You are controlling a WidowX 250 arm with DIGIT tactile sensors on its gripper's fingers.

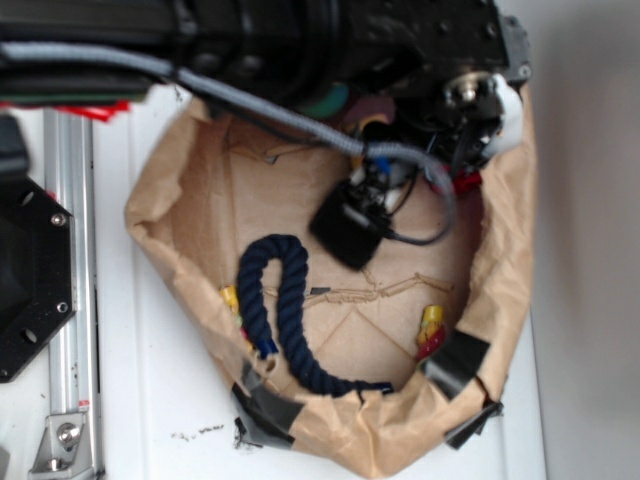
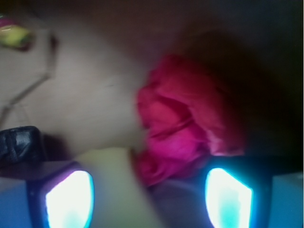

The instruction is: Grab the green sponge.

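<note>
Under the black arm [image 1: 300,40], exterior view: green sponge [image 1: 325,100] glimpsed at the far rim of the brown paper bag [image 1: 180,200], mostly hidden; pincer itself not separable from the dark arm parts, so sponge's place relative to it unclear. Dark blue rope [image 1: 285,310] coiled on the bag floor.

Wrist view, blurred: pincer [image 2: 148,199] wide apart and gripping nothing, both fingertips [image 2: 69,199] glowing. Directly ahead, between them, crumpled pink-red cloth [image 2: 180,123]; pale yellow piece [image 2: 114,180] just inside the left fingertip. Green sponge not identifiable.

The green sponge [image 1: 328,101] lies mostly hidden at the bag's far edge.
</note>
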